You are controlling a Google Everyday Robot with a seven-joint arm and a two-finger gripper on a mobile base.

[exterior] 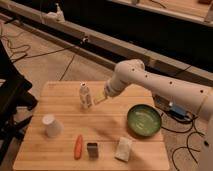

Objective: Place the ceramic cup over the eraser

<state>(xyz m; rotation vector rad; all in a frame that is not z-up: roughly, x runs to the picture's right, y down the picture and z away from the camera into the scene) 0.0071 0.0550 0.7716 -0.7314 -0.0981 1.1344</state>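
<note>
A wooden table (pixel 60 92) stands on a carpeted floor with cables (pixel 45 52) trailing across it. A dark chair (pixel 12 100) sits just off the table's left edge. The robot's white arm (pixel 165 90) reaches in over the right edge and bends down toward the middle of the far edge. Its gripper (pixel 100 98) hangs well above the board, just right of a small clear bottle (pixel 85 95). Whether the gripper is open or closed cannot be told.

A green bowl (pixel 128 120) rests by the right edge, well apart from the gripper. The white cup (pixel 51 125) stands alone near the left edge, about halfway toward the near edge and apart from everything else.

Three small items line the near edge. A pale pad (pixel 123 149) lies toward the near right corner, below the bowl. An orange carrot (pixel 78 146) lies near the middle of that edge, pointing away from it. The dark eraser (pixel 92 149) sits between the two, just right of the carrot. The carrot lies between the cup and the eraser, and the bottle stands between the cup and the gripper.
</note>
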